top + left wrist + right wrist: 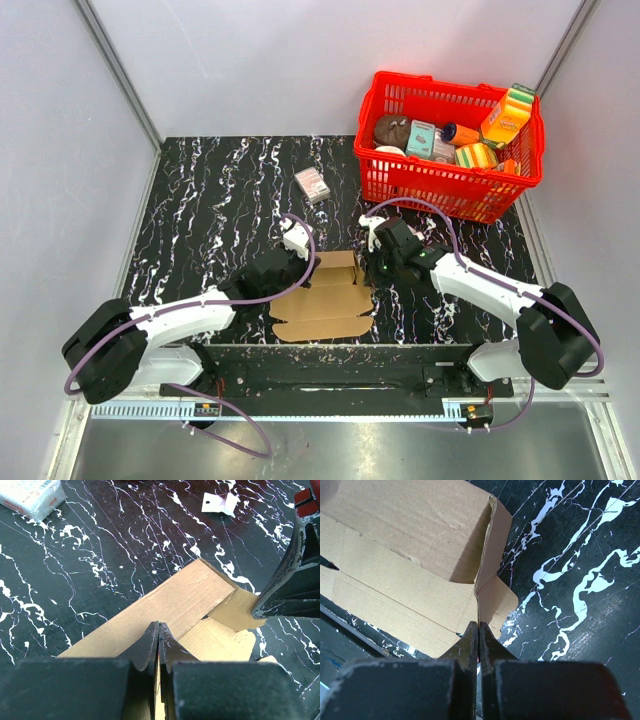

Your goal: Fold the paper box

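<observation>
Paper box [325, 300] touched by left gripper [158, 626], pinched by right gripper [478, 624]; red basket [450, 197] holds grocery packs [505, 118].

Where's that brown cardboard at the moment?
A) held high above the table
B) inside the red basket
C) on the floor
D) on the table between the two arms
D: the box lies on the table with the left arm and right arm either side; the basket holds only packs.
</observation>
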Robot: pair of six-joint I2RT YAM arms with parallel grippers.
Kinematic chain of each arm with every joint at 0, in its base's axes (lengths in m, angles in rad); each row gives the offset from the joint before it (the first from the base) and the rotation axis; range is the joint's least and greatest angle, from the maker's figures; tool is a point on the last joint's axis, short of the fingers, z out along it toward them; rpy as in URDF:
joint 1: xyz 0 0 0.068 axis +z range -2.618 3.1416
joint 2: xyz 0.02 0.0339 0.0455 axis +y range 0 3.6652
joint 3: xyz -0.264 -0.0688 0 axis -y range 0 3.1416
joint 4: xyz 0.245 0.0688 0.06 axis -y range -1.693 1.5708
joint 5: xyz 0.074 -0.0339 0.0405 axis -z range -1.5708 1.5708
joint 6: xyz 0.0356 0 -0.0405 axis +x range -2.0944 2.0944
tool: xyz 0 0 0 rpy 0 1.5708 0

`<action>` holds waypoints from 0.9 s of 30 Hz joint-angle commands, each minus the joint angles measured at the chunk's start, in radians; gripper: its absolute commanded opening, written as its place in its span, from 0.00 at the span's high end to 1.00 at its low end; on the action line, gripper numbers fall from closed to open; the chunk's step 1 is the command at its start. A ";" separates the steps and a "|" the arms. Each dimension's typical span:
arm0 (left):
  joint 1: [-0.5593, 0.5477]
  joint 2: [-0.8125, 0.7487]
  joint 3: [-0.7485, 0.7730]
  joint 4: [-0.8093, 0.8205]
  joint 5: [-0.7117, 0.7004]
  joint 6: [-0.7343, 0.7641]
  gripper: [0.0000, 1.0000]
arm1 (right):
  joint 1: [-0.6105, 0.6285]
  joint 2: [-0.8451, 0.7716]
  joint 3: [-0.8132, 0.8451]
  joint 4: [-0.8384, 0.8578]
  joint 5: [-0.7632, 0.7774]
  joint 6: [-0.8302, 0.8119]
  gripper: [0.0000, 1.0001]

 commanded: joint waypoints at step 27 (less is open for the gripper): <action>0.008 0.070 0.027 0.057 0.002 0.012 1.00 | 0.010 0.021 0.029 0.020 -0.131 0.036 0.75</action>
